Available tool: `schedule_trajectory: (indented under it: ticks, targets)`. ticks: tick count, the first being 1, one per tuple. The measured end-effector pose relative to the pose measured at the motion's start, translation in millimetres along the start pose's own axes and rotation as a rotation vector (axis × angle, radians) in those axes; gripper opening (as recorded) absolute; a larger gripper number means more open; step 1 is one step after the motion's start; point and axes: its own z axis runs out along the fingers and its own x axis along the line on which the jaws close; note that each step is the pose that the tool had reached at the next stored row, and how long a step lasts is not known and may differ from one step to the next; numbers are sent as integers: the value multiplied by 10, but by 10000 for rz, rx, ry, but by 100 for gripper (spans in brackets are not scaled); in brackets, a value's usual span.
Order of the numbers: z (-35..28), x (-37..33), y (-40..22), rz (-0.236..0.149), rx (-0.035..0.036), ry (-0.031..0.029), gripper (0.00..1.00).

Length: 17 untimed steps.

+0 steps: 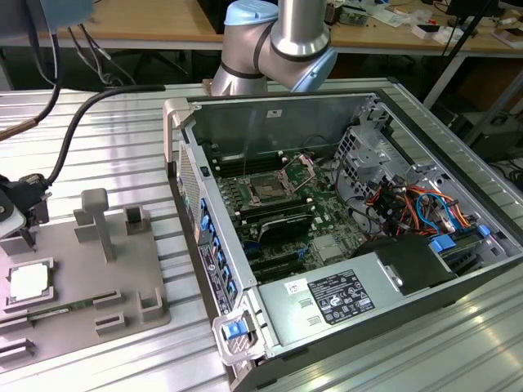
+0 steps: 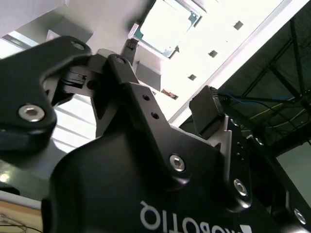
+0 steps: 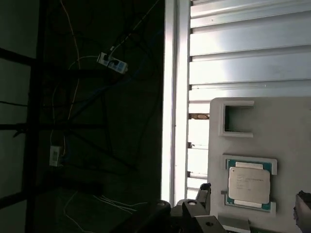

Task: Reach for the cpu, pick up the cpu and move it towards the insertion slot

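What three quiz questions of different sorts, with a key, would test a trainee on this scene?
1. True or false: the cpu lies in the grey tray.
2. Fill in: the pincer holds ____.
3. Where is the insertion slot? A: inside the open computer case. B: on the grey tray. C: on a shelf.
Key: 1 true; 2 nothing; 3 A.
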Motion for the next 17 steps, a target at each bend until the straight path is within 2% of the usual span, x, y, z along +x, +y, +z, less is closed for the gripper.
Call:
schedule_trajectory:
  ticks: [1,6,17]
  targets:
    - [20,0,-3,-3,0,-1,74]
    - [157,1,-33,10,0,-1,74]
    - [380,-1,-45,272,-2,-10,74]
